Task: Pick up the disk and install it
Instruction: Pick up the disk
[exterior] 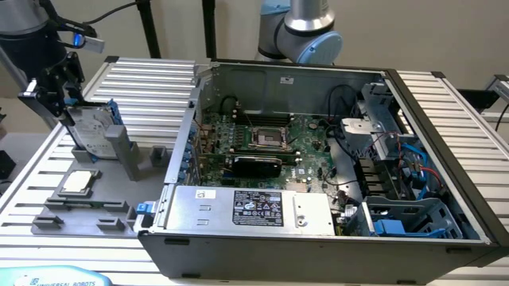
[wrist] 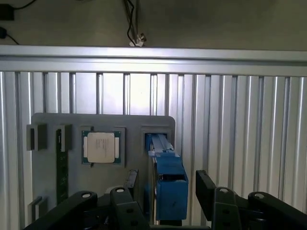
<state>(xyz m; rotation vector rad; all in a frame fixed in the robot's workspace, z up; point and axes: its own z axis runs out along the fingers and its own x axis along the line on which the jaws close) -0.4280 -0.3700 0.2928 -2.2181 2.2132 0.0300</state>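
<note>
Disk [wrist: 169,194] stands upright, spread tool [wrist: 167,177] straddling its edges.

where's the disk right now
The disk stands on edge in the grey holder on the exterior view's left, outside the case, beside the chip, with the open hand straddling it.

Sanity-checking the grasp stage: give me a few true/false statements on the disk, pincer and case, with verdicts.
1. The disk stands on edge in the grey fixture. True.
2. The pincer is shut on the disk. False: it is open, its fingers straddle the disk and a gap shows on one side.
3. The disk sits inside the computer case. False: it is in the fixture outside the case, on the exterior view's left.
4. A square silver chip lies flat on the fixture. True.
5. The case is closed. False: it is open and the motherboard is exposed.
</note>
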